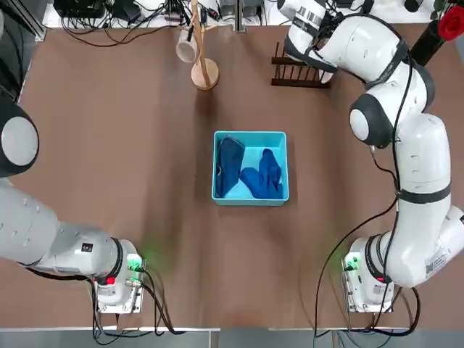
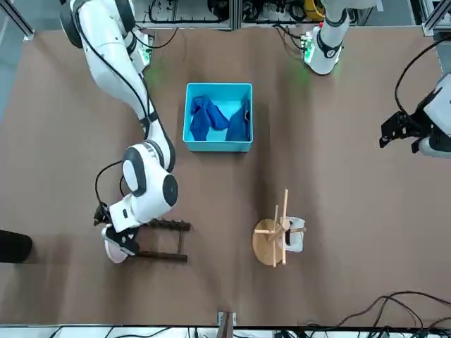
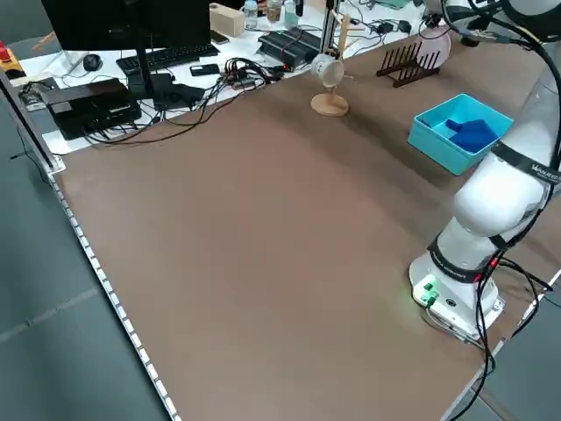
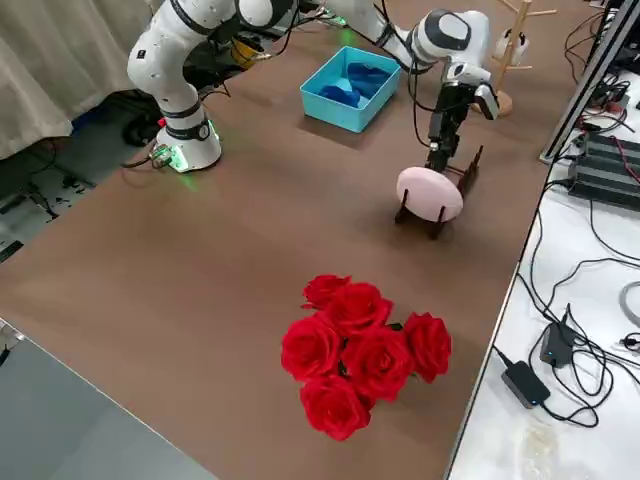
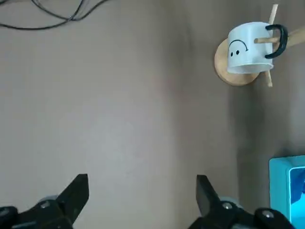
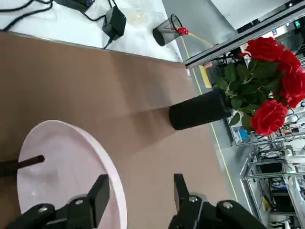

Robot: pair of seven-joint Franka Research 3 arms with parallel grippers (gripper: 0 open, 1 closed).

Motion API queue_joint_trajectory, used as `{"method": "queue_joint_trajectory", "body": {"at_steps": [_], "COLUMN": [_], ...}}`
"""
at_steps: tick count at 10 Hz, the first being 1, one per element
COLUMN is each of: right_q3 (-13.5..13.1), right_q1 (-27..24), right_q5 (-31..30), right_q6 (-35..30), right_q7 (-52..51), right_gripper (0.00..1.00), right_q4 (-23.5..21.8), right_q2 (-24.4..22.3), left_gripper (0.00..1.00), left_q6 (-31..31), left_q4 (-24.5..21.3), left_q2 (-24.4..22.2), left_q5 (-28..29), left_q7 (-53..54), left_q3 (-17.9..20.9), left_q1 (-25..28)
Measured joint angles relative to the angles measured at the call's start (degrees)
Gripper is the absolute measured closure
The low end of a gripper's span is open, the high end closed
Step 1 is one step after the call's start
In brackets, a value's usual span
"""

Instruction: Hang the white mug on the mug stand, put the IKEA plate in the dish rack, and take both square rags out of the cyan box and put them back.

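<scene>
Left gripper (image 5: 142, 198) held high over bare table (image 1: 109, 145), fingers wide apart, white mug (image 1: 186, 49) hung on mug stand (image 1: 204, 72) at 12 o'clock, square rags (image 1: 250, 174) lain in cyan box (image 1: 250, 199) at centre, IKEA plate (image 4: 430, 193) stood in dish rack (image 1: 297, 72) at 1 o'clock, right gripper (image 6: 138, 198) straddling its rim, fingers parted.

Table (image 1: 109, 145): brown top. Directly on it: cyan box (image 1: 250, 167) near the middle; mug stand (image 1: 204, 72) and dish rack (image 1: 299, 72) along the far edge, well apart; dark vase of red roses (image 4: 362, 358) at the far right corner; both arm bases at the near edge.
</scene>
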Motion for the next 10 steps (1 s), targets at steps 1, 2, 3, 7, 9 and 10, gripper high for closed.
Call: {"method": "queue_joint_trajectory", "body": {"at_steps": [1, 2, 3, 7, 9, 10], "right_q3": [0.05, 0.18, 0.40, 0.44, -0.30, -0.53], "right_q1": [0.00, 0.03, 0.14, 0.55, -0.45, -2.61], "right_q5": [0.04, 0.26, 0.57, 9.62, 17.77, 22.66], "right_q6": [0.70, 1.11, 1.34, 0.50, -1.01, -1.45], "right_q7": [0.29, 0.77, 1.55, 0.69, -7.08, -11.68], "right_gripper": [0.35, 0.26, 0.20, 0.15, 0.15, 0.15], "right_q4": [0.00, 0.00, 0.00, 1.08, 2.06, 2.36], "right_q2": [0.01, 0.01, 0.01, -1.83, -6.93, -10.70], "left_gripper": [0.00, 0.00, 0.00, 0.00, 0.00, 0.00], "left_q6": [0.88, 1.36, 1.84, 2.08, 1.60, 1.53], "left_q4": [-0.30, -0.42, -0.37, 0.22, 0.33, 0.44], "left_q2": [0.47, 1.05, 1.48, 1.62, 1.58, 1.58], "left_q5": [0.01, 0.61, 2.23, 3.59, 2.63, 2.18], "left_q7": [-0.14, -0.19, -0.41, -4.30, -4.35, -4.34], "left_q3": [-0.47, -1.38, -2.57, -3.87, -3.05, -2.50], "left_q1": [0.19, 0.36, 0.43, 1.16, 1.55, 1.56]}}
